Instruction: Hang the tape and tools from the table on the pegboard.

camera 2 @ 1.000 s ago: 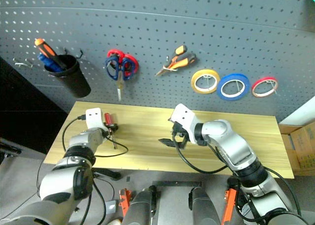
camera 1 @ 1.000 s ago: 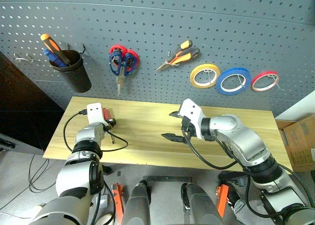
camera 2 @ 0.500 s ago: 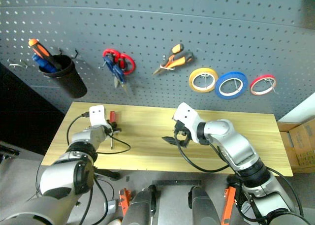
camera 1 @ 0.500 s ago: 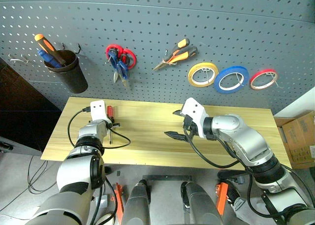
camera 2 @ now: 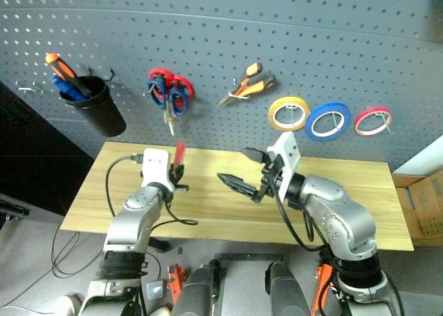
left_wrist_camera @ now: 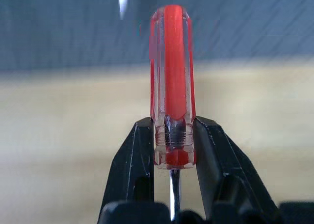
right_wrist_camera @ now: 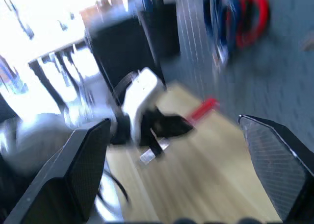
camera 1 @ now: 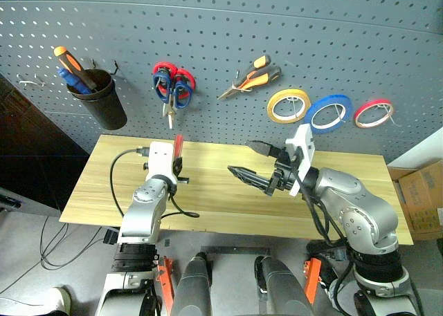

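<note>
Screwdriver [left_wrist_camera: 171, 87]: translucent glossy red plastic handle, bare metal shaft. Left tool [left_wrist_camera: 171, 150] fingers [left_wrist_camera: 132, 160]: matt black plastic. Desk [camera 1: 208, 205]: pale smooth wood-grain top. Pegboard [camera 1: 208, 25]: matt dark grey, perforated. Cup [camera 1: 104, 98] at pegboard's left: glossy black.

left gripper [right_wrist_camera: 164, 126] holds the red-handled screwdriver [right_wrist_camera: 201, 110] over the table [right_wrist_camera: 216, 170], scissors [right_wrist_camera: 235, 15] up on the pegboard [right_wrist_camera: 284, 62].
</note>
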